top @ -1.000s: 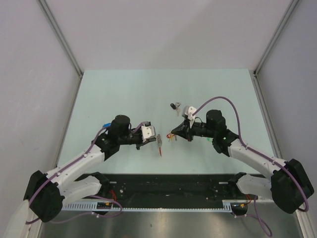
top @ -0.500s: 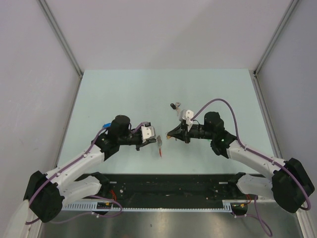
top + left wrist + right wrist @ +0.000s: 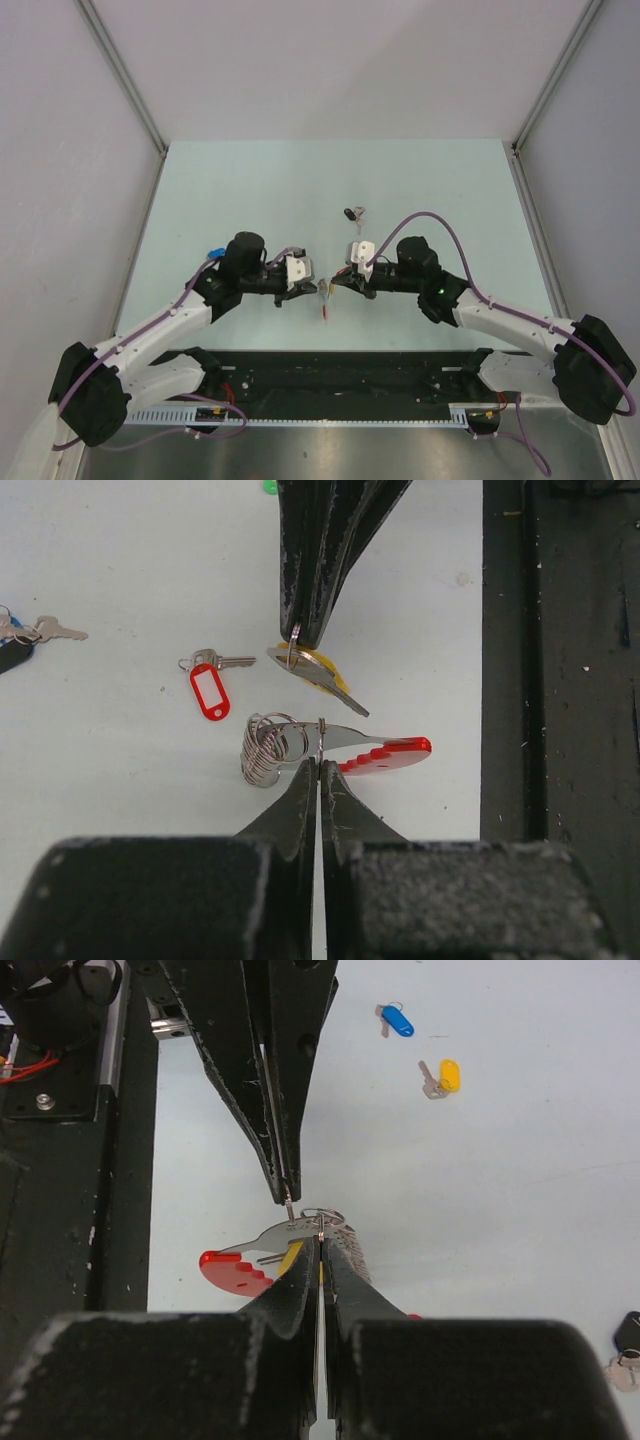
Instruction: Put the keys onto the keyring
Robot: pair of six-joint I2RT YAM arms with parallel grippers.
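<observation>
My left gripper is shut on the thin wire loop of the keyring, a silver coil with a flat metal piece and a red end. My right gripper is shut on the small ring of the yellow-tagged key, held just above the keyring, close to it. In the right wrist view my right gripper holds that ring, the yellow tag below it, and the left gripper's tip is close to it. In the top view both grippers are close together at mid-table.
A red-tagged key lies on the table to the right of the keyring. A blue-tagged key and another yellow-tagged key lie farther off. A black-tagged key lies beyond the grippers. The black rail runs along the near edge.
My right gripper has moved left and nearer with the yellow-tagged key, until its tip is close to the left gripper's. The left gripper has hardly moved.
</observation>
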